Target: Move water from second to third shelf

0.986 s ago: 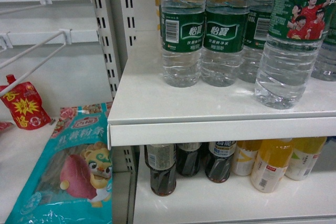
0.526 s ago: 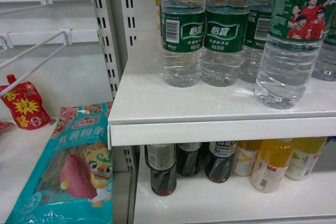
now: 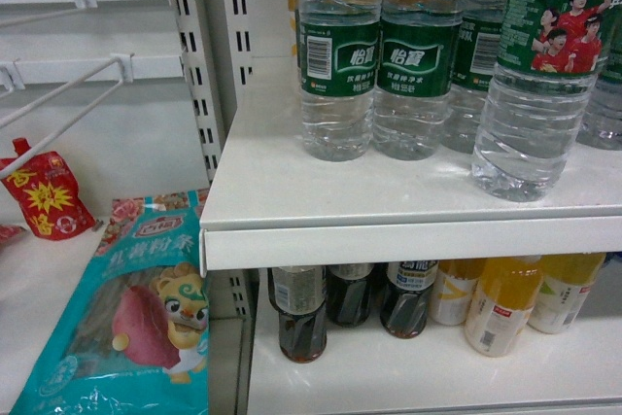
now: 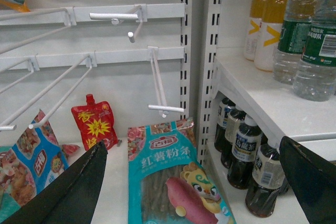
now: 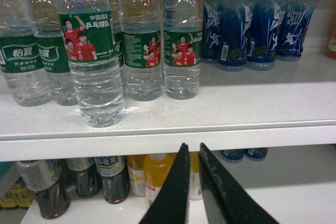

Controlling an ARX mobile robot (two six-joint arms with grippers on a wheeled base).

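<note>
The water (image 3: 539, 75) is a clear ribbed bottle with a green label of athletes in red. It stands upright near the front edge of the upper white shelf (image 3: 408, 240), at the right of the head view. In the right wrist view the same water (image 5: 94, 61) stands front left, with two like it (image 5: 181, 45) behind. My right gripper (image 5: 193, 148) is shut with nothing in it, below the shelf's front edge and right of the bottle. My left gripper (image 4: 193, 142) is open and empty, over a teal noodle packet (image 4: 176, 182). Neither gripper shows in the head view.
Green-labelled water bottles (image 3: 374, 55) fill the shelf's left, blue drink bottles (image 5: 257, 22) its right. The lower shelf (image 3: 418, 376) holds dark tea bottles (image 3: 301, 313) and yellow drinks (image 3: 501, 313). Left bay: wire hooks (image 4: 160, 85), a red pouch (image 4: 96, 124), snack packets.
</note>
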